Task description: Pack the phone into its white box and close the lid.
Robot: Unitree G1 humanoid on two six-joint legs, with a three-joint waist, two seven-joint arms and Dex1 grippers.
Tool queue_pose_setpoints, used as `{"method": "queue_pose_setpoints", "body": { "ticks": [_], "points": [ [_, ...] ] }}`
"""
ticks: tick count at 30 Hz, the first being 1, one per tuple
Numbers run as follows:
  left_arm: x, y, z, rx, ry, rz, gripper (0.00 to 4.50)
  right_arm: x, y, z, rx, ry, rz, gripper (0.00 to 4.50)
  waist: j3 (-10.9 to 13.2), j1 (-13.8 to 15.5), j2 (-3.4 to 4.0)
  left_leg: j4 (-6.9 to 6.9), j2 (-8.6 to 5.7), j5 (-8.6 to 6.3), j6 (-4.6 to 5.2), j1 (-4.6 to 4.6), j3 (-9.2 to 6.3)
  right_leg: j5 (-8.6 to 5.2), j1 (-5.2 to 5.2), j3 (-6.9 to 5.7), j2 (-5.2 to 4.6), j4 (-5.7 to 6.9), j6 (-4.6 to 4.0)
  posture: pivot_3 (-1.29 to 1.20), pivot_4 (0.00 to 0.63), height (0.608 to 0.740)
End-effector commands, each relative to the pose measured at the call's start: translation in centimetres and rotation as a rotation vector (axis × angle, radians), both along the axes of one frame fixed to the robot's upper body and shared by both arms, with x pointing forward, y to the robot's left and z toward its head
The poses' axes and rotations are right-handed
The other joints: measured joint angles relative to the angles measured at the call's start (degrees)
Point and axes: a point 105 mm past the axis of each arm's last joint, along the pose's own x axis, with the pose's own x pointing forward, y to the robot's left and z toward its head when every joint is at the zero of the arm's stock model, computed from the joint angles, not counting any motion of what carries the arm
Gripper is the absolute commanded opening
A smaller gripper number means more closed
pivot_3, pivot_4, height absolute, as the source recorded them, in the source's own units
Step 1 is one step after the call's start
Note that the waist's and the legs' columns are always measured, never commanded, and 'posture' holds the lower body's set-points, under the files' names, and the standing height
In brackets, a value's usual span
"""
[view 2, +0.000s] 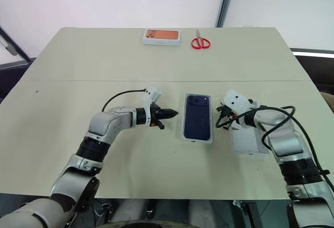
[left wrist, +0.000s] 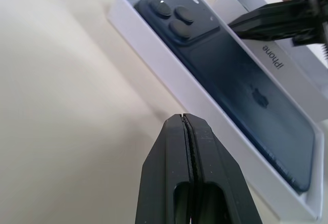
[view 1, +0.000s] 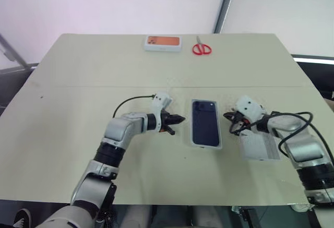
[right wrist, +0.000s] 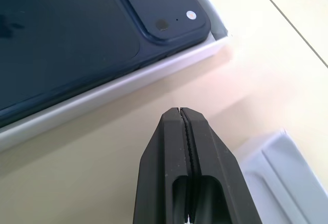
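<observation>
The lid (view 1: 259, 145) lies nearest, flat on the table (view 1: 62, 134) with its inside facing up, partly under the right arm and just to the right of the box (view 1: 205, 145); the lid is not on the box yet; the right gripper (view 1: 231, 123) hangs between the lid and the box, its two black fingers pressed tight together with nothing in them; the left gripper (view 1: 175, 118) sits on the other side of the box, close to its left rim but not touching it, and its fingers are pinched together too, holding nothing; the phone (view 1: 204, 122) lies in the box with its back up and its cameras at the far end, and it looks flat and well inside the rim; so I think the phone part is done and the lid part is next; the right gripper would need to open its fingers, take the lid by an edge, turn it over and set it down square over the box; the left gripper could steady the box so it does not slide; far back on the table sit an orange box (view 1: 163, 43) and red scissors (view 1: 201, 48), well away from all this.
</observation>
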Motion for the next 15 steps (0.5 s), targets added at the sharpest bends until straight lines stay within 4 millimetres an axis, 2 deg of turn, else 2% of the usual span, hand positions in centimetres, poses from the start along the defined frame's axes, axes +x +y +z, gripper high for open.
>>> {"method": "queue_pose_setpoints", "body": {
  "ticks": [1,7,10,13,15],
  "points": [
    [0.4,2.1,2.4,-0.050,-0.093,0.003,0.06,-1.5,-0.5,0.9,0.001,0.000,0.012,0.00,0.0,0.0,0.00,0.00,0.00,0.00,0.00,0.00,0.00,0.00,0.00,0.00,0.00,0.00,0.00,0.00,0.150,0.740],
    [0.7,4.6,3.2,-0.044,-0.131,0.000,0.06,-4.3,0.8,1.1,0.048,0.055,0.100,0.00,0.0,0.0,0.02,0.00,0.01,-0.01,0.01,0.00,0.01,0.00,0.01,0.01,-0.01,0.00,0.00,0.00,0.150,0.740],
    [0.5,5.2,3.5,-0.021,-0.163,-0.022,0.06,-4.4,0.1,1.3,0.027,0.049,0.082,0.00,0.0,0.0,0.01,0.01,0.00,-0.01,0.02,0.00,0.01,0.00,0.01,0.01,-0.02,0.00,0.00,0.00,0.150,0.740],
    [-0.2,6.2,4.0,-0.015,-0.173,-0.076,0.06,-3.9,-0.9,2.6,0.057,0.031,0.014,0.00,0.0,0.0,0.01,-0.01,0.01,-0.01,0.02,0.00,0.01,0.00,0.00,0.01,-0.02,0.00,0.00,0.00,0.150,0.740],
    [-0.6,7.1,4.6,-0.022,-0.210,-0.109,0.92,-4.1,-0.2,3.5,0.121,0.035,0.007,0.89,0.0,-0.2,0.02,-0.02,0.01,-0.01,0.02,0.00,0.02,0.00,-0.02,0.02,-0.02,0.00,-0.01,0.00,0.150,0.740]
  ]
}}
